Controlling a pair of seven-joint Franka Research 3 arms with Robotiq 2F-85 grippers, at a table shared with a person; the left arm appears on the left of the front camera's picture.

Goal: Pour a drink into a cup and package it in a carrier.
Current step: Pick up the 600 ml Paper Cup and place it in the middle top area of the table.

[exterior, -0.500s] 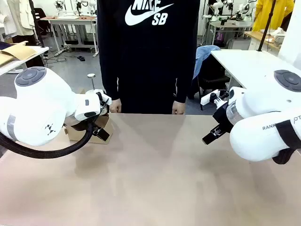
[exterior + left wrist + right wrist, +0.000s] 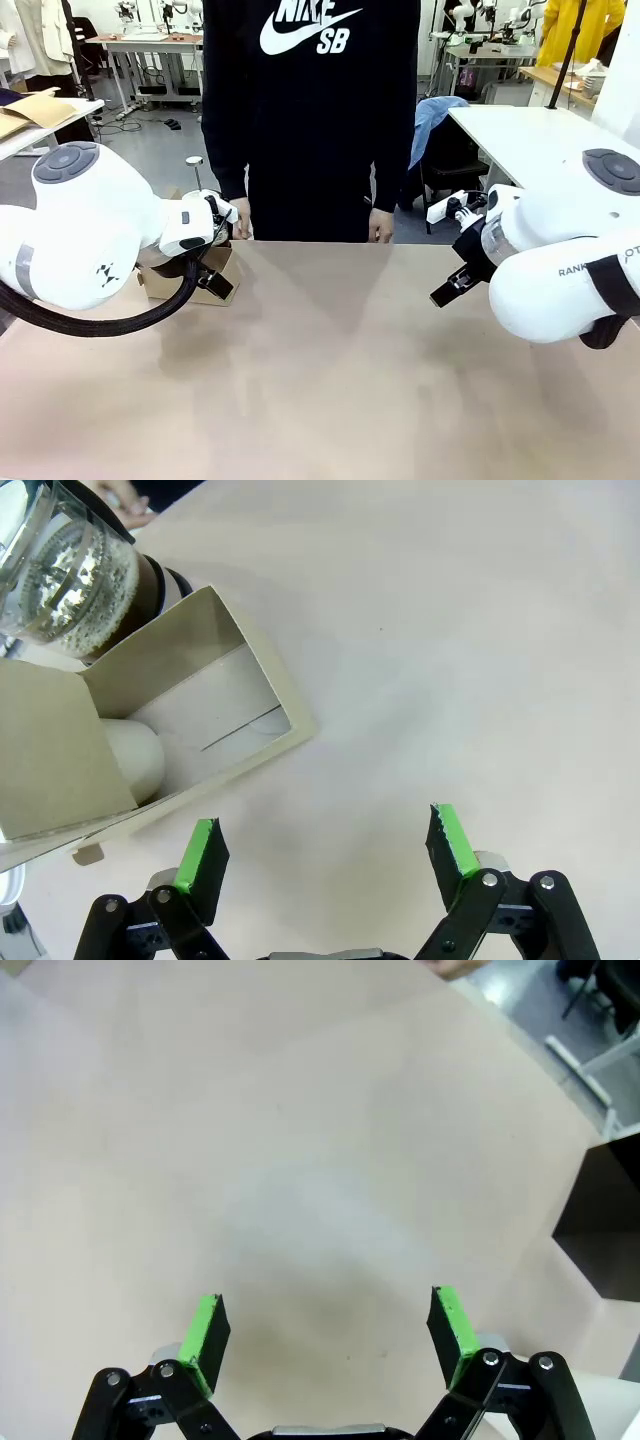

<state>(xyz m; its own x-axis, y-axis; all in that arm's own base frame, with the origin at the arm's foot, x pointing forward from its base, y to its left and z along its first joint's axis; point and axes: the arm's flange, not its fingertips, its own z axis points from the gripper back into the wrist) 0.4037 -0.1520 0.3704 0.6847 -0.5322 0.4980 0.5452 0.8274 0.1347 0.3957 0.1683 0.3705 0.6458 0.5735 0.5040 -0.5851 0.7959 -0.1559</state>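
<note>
Left wrist view: the left gripper hovers, green-padded fingers spread wide and holding nothing, above the beige table just beside the small brown cardboard carrier, where a white paper cup sits in one pocket. The dark brown drink stands in a clear glass jug just beyond the carrier. The right gripper, fingers likewise parted, hangs over bare tabletop.

Bright, even indoor light from overhead. Soft, diffuse shadows across table. Front view sharp. Wrist views wide-angle, edges bowed; glass jug at corner stretched, glinting, slightly soft.
</note>
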